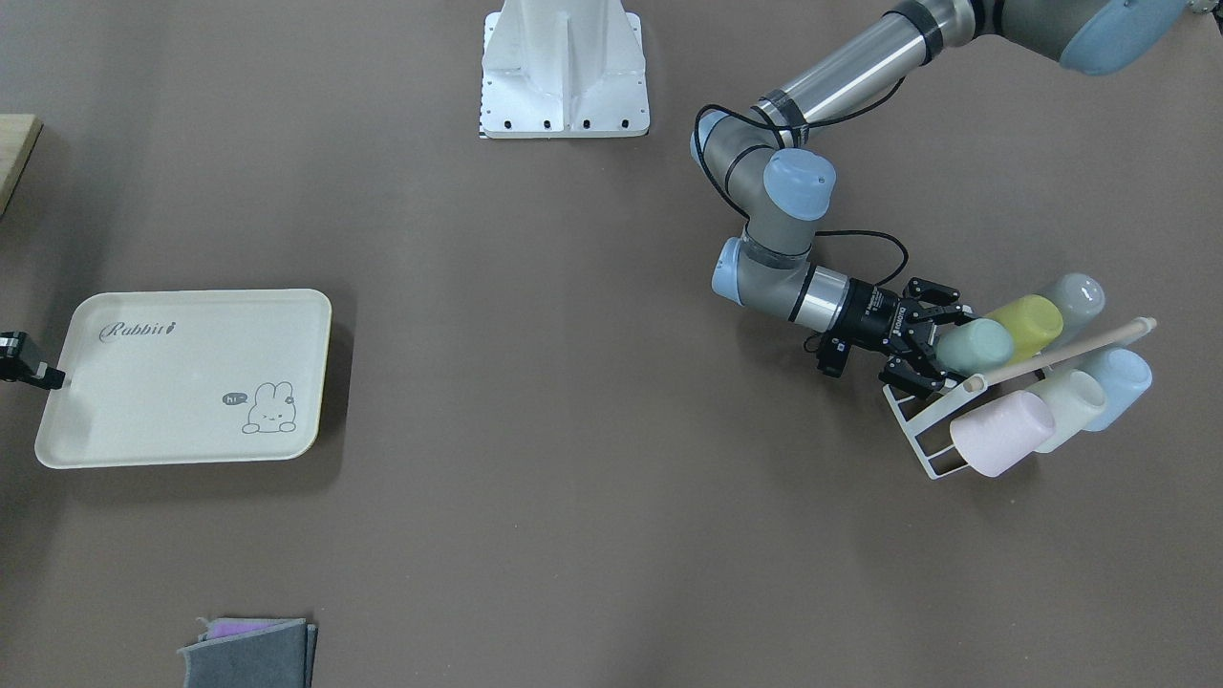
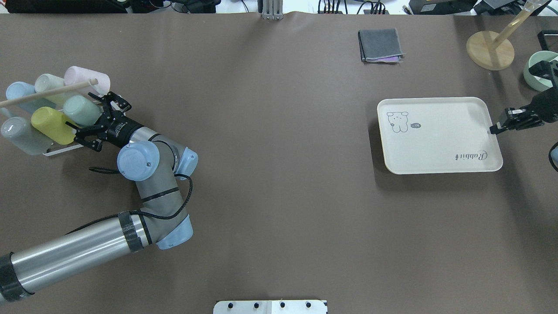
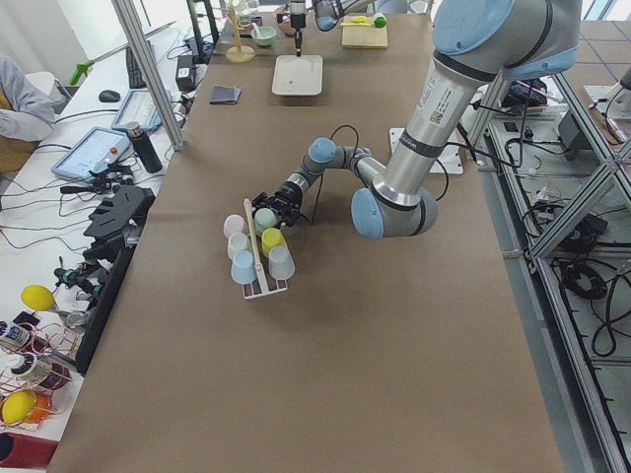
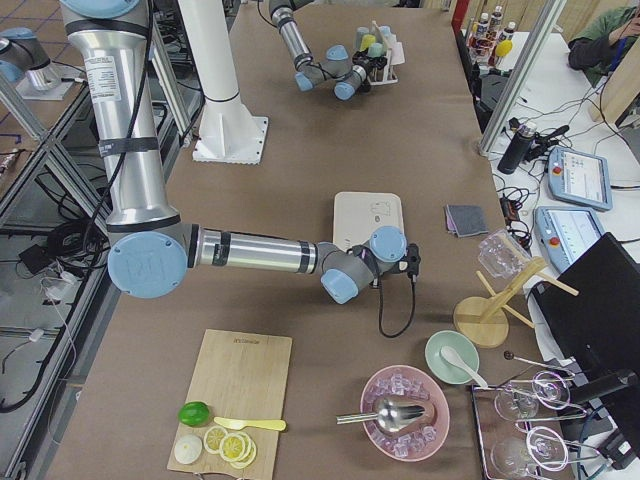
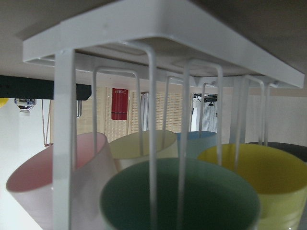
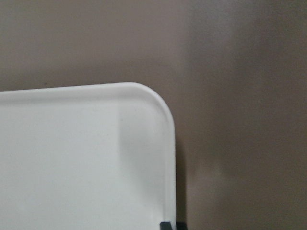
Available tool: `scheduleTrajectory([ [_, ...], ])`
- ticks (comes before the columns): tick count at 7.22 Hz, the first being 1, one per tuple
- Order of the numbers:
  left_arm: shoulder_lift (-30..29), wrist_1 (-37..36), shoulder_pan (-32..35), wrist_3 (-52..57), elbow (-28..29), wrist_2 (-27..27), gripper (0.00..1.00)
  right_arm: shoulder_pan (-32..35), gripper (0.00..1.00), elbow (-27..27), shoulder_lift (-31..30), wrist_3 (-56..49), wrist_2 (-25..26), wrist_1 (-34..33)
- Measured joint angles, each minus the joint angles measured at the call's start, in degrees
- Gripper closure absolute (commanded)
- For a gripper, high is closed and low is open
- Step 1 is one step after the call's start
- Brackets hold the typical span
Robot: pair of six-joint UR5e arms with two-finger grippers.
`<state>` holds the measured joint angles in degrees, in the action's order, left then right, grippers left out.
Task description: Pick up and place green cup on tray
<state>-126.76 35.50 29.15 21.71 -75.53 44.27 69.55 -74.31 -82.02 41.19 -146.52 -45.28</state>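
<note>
The green cup [image 1: 975,346] hangs upside down, tilted, on a white wire rack [image 1: 915,428] among other cups, and it also shows from above [image 2: 80,110]. My left gripper [image 1: 932,342] is open, with its fingers on either side of the cup's body. The left wrist view looks into the cup's mouth [image 5: 180,196] through the rack wires. The cream tray [image 1: 186,377] with "Rabbit" script is held above the table and holds nothing. My right gripper [image 2: 495,129] is shut on the tray's rim [image 6: 169,143] at a short edge.
The rack holds yellow [image 1: 1027,320], grey-blue [image 1: 1075,296], pink [image 1: 998,435], cream and light blue cups under a wooden rod [image 1: 1061,352]. A folded grey cloth [image 2: 380,45], a wooden stand [image 2: 490,54] and a green bowl [image 2: 534,69] lie beyond the tray.
</note>
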Motion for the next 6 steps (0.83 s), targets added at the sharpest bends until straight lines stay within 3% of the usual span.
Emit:
scheduleTrajectory([
  [1,0.06,0.09,-0.05,0.00,0.01,0.00,0.64,0.23,1.00,0.62,2.37,1.03,-0.50,-0.15],
  [2,0.07,0.04,-0.11,0.00,0.01,-0.03,0.77,-0.14,1.00,2.10,6.06,2.31,-0.56,-0.45],
  [6,-0.38,-2.26,-0.15,0.54,-1.53,0.04,0.79,-8.18,1.00,6.15,20.99,6.26,4.13,-8.32],
])
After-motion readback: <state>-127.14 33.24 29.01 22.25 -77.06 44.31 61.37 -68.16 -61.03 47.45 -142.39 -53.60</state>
